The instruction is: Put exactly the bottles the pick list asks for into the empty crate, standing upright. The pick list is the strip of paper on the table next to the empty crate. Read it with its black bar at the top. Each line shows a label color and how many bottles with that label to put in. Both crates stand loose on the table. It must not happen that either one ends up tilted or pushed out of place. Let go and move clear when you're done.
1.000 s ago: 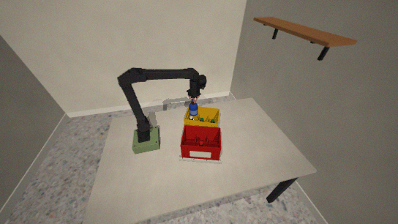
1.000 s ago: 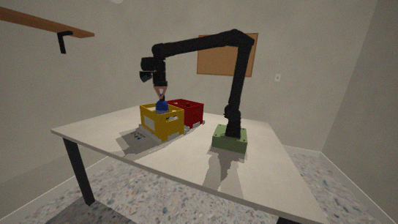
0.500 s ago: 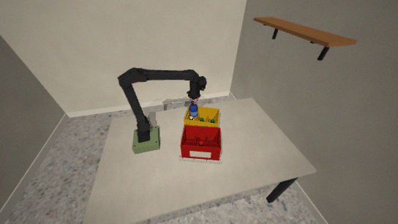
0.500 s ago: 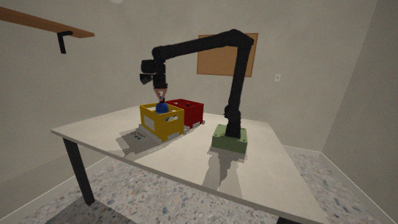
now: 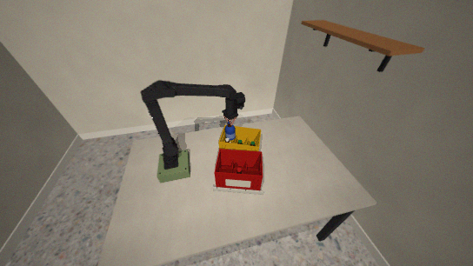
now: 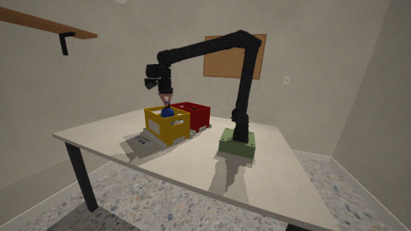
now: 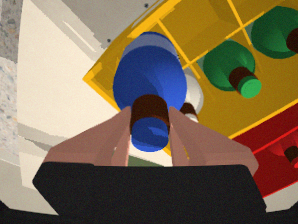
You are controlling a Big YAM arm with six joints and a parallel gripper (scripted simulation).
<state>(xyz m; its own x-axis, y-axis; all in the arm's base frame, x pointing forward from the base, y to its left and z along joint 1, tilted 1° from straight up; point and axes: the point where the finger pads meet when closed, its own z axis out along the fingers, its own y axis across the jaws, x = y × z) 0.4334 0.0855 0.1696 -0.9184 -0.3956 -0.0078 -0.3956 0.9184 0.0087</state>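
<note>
The pinkish two-finger gripper (image 5: 230, 119) (image 6: 166, 100) (image 7: 149, 113) grips the neck of a round-shouldered blue bottle (image 5: 230, 131) (image 6: 167, 112) (image 7: 150, 80), roughly upright, at the yellow plastic crate's (image 5: 246, 147) (image 6: 177, 133) (image 7: 205, 32) left end in the top view.

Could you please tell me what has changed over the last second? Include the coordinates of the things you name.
The blue bottle (image 5: 229, 131) (image 6: 167, 112) (image 7: 150, 75) has moved slightly down into the yellow crate (image 5: 243, 147) (image 6: 177, 132) (image 7: 260, 107), the jaws shut on it throughout. Nothing was let go. Both that crate and the red crate (image 5: 226, 180) (image 6: 200, 118) (image 7: 277, 177) stayed put.
</note>
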